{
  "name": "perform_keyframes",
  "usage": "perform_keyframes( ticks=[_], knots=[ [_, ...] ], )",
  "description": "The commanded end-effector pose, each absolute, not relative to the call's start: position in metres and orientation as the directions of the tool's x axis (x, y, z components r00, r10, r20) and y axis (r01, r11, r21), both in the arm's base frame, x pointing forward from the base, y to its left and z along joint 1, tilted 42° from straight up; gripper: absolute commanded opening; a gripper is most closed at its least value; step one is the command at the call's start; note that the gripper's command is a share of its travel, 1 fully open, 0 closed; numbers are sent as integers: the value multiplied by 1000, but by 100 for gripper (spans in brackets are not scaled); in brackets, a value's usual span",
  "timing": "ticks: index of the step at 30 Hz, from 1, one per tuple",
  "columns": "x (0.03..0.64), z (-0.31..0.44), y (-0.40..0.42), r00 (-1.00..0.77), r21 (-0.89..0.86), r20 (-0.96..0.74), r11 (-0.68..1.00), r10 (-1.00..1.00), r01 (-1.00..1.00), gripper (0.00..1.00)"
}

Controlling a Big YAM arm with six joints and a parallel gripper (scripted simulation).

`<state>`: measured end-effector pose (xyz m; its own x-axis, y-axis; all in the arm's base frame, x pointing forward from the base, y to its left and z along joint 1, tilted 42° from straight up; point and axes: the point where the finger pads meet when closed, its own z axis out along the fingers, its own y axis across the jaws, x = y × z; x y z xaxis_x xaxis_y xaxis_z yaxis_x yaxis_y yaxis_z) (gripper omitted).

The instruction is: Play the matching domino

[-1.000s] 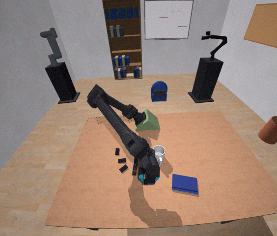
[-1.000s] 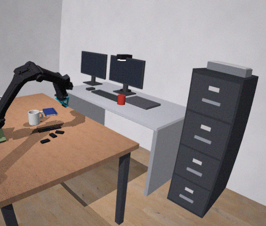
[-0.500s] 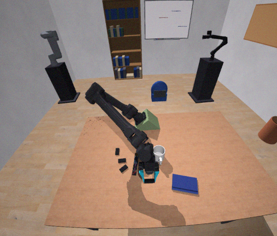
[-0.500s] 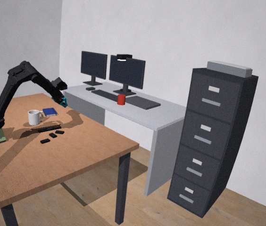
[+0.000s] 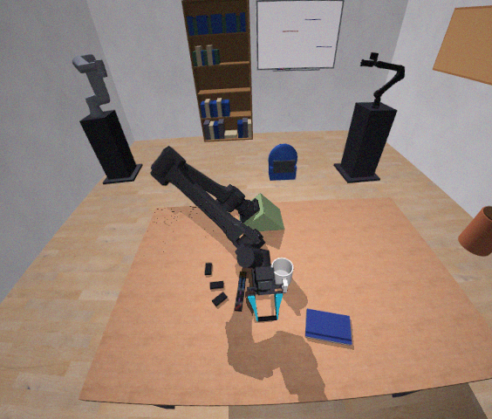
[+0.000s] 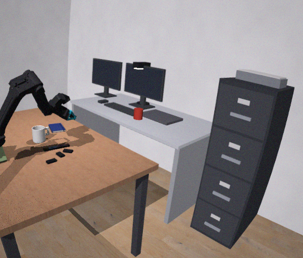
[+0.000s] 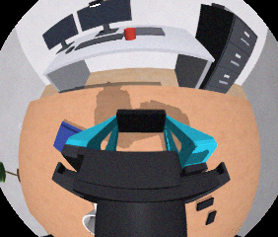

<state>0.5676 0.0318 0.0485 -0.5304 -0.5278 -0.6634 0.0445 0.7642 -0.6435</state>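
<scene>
My gripper (image 5: 267, 317) (image 6: 72, 116) is shut on a black domino (image 7: 141, 120), held lengthwise between the cyan fingertips. It is in the air, in front of the mug and to the right of the line's front end in the top view. The domino's side toward the wrist camera is plain black; its other face is hidden. The line of dominoes (image 5: 240, 295) (image 6: 56, 147) lies face up with small coloured pips, too small to read, partly in the arm's shadow. Three face-down dominoes lie left of it: the back one (image 5: 208, 269) (image 6: 51, 160), the middle one (image 5: 216, 285) (image 6: 60, 154) and the front one (image 5: 219, 298) (image 6: 67, 150).
A white mug (image 5: 282, 268) (image 6: 38, 134) stands right of the line, close to the wrist in the top view. A blue book (image 5: 328, 325) (image 6: 57, 127) (image 7: 65, 138) lies farther right and forward. The arm's green base (image 5: 264, 218) is at the table's back.
</scene>
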Motion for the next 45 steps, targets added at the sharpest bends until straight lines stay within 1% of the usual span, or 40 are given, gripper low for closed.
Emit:
perform_keyframes(
  ticks=[1,3,12,19,20,29,36,37,45],
  knots=[
    [578,64,28,-492,-672,-660,738,-567,51,52],
    [570,53,32,-489,-647,-679,761,-548,47,52],
    [574,57,12,-156,-695,-716,715,-681,71,52],
    [574,57,12,-156,-695,-716,715,-681,71,52],
    [569,43,10,-199,-675,-730,736,-654,52,52],
    [570,59,11,-157,-694,-718,715,-678,89,52],
    [570,59,11,-157,-694,-718,715,-678,89,52],
    [569,48,7,-183,-687,-722,723,-667,75,52],
    [566,54,11,-174,-685,-725,724,-666,83,52]
  ],
)
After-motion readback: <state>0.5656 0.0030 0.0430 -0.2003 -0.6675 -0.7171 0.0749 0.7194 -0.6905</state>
